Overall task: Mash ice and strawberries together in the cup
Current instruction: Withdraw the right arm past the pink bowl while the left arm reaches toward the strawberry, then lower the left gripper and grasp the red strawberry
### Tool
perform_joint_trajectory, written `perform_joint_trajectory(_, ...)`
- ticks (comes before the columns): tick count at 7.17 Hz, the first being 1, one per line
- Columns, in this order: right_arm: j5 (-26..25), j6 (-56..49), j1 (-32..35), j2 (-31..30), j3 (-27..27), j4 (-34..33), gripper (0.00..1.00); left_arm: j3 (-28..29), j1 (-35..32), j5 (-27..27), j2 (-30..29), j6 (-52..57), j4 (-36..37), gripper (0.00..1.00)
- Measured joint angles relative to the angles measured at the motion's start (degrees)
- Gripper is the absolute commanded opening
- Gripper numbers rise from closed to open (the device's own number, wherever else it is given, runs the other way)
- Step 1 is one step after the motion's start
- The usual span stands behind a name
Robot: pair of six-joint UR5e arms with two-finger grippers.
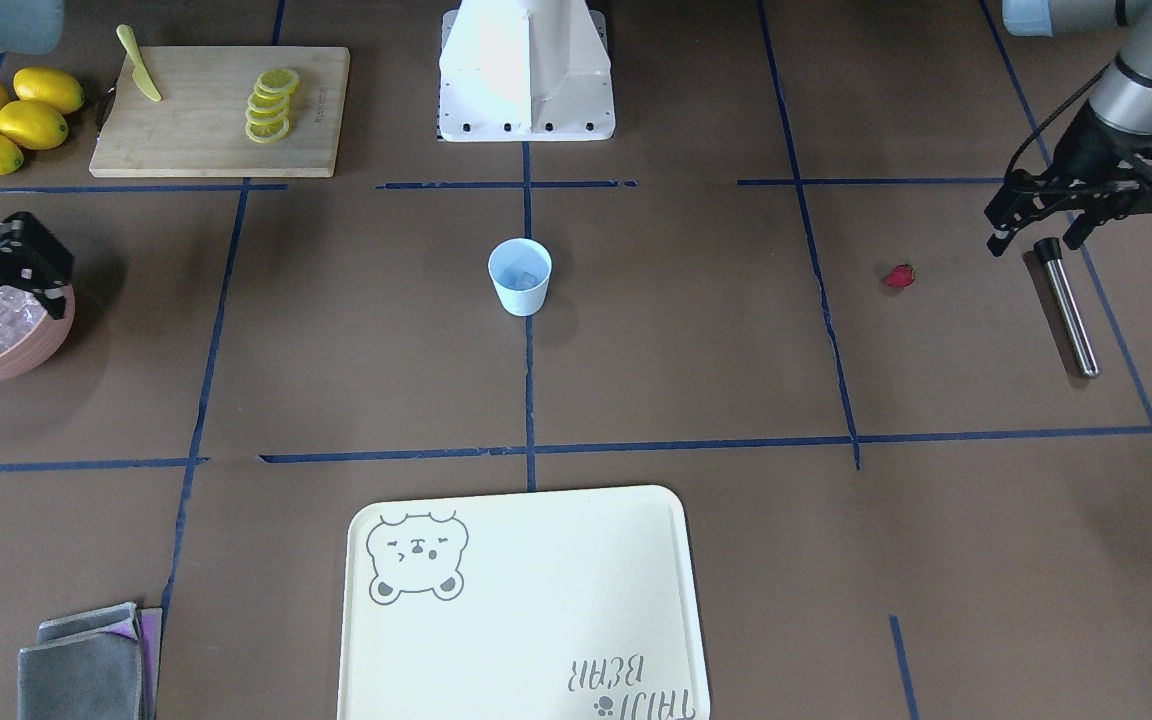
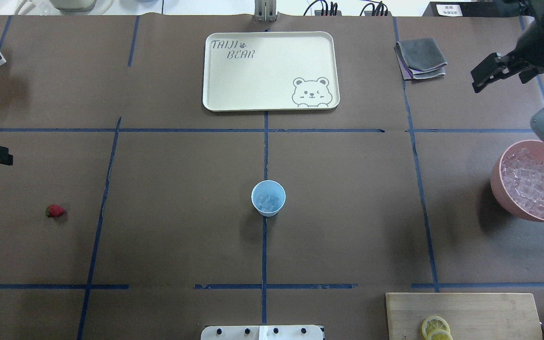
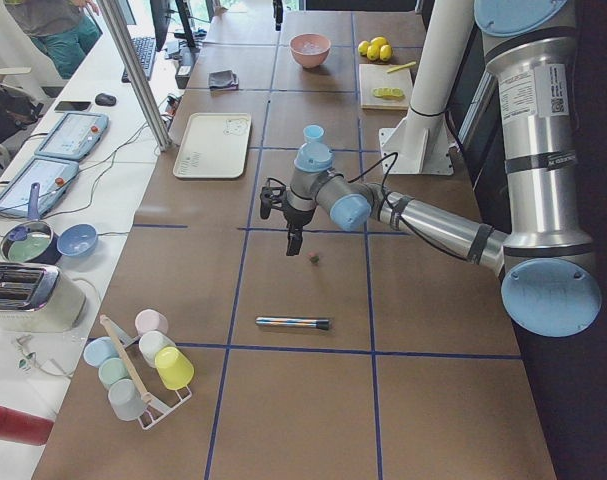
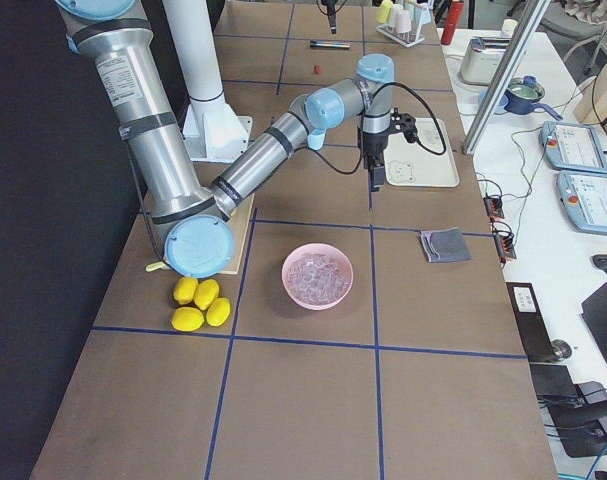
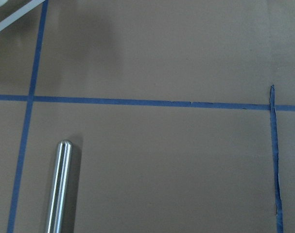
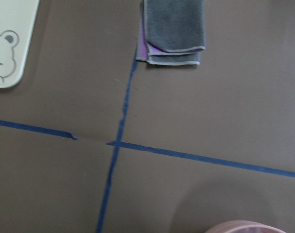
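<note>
Nearest you lies the cream tray (image 1: 536, 620); beyond it, mid-table, the blue cup (image 1: 520, 288) stands upright with ice (image 1: 526, 277) inside. To your right the strawberry (image 1: 899, 276) lies on the table, well apart from the cup. Just past it the robot's left gripper (image 1: 1036, 240) hangs spread wide near the metal rod's (image 1: 1071, 310) far end, holding nothing. At your left the right gripper (image 2: 501, 75) hovers high near the pink bowl (image 1: 36, 350), fingers apart and empty.

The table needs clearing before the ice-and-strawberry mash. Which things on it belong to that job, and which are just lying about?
For the job: cup, ice in the pink bowl, strawberry, metal rod (likely the masher).
Lying about: tray, folded cloths, cutting board, lemons, lemon slices, knife.
</note>
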Motion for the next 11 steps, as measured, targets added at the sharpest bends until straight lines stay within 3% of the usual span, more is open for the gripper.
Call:
perform_joint_trajectory(3,4.19,-13.46,9.69,-7.03,-0.87,0.18,0.99,4.64,10.94,8.21,-0.52,-9.50,-7.47,0.98)
perform_joint_trajectory(7,5.62,-16.07,11.86,-12.32,-2.21,6.53,0.99,9.61,17.50,13.31,-0.94,-13.46,-12.81,0.94)
perform_joint_trajectory(9,5.87,-15.83,11.90,-12.61,-2.57,6.93,0.99,9.77,18.55,13.39,-0.96,-13.62,-12.65,0.87)
perform_joint_trajectory(11,5.92,-15.62,11.90,-12.55,-2.70,6.97,0.99,9.87,18.99,13.32,-0.95,-13.68,-12.61,0.74)
